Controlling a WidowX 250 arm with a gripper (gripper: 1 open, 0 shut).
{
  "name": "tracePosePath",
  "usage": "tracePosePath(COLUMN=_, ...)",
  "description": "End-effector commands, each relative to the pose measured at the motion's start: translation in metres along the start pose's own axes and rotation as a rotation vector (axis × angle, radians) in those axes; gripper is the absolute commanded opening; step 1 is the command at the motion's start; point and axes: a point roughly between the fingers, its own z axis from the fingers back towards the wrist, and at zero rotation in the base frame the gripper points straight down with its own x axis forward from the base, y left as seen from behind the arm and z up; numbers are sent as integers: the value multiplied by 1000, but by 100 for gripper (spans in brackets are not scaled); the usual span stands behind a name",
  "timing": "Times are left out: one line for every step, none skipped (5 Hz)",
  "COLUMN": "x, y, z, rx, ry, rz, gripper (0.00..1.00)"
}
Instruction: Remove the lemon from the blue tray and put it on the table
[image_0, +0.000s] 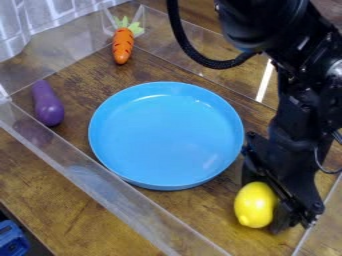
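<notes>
The lemon (251, 205) is bright yellow and sits low over the table (80, 150), just outside the front right rim of the blue tray (167, 133). My gripper (277, 207) comes down from the black arm at the right, and its dark fingers are shut on the lemon's right side. I cannot tell whether the lemon touches the wood. The fingertips are partly hidden behind the fruit. Nothing lies in the tray.
A purple eggplant (47, 103) lies left of the tray and an orange carrot (123, 44) lies at the back. Clear plastic walls (80, 185) edge the table along the front left and right, close to the lemon.
</notes>
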Motion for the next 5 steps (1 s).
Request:
tracePosePath(x=12, y=2, z=33, rx=6, ry=-94, rz=20, gripper=0)
tracePosePath(x=13, y=1, z=35, rx=3, ry=-100, rz=32, gripper=0)
tracePosePath(x=13, y=0, z=37, rx=0, ry=-105, rz=44, gripper=0)
tracePosePath(x=14, y=-1, z=39, rx=-4, ry=-111, rz=56, gripper=0)
tracePosePath(x=15, y=-2, z=41, rx=-7, ry=-117, rz=70, gripper=0)
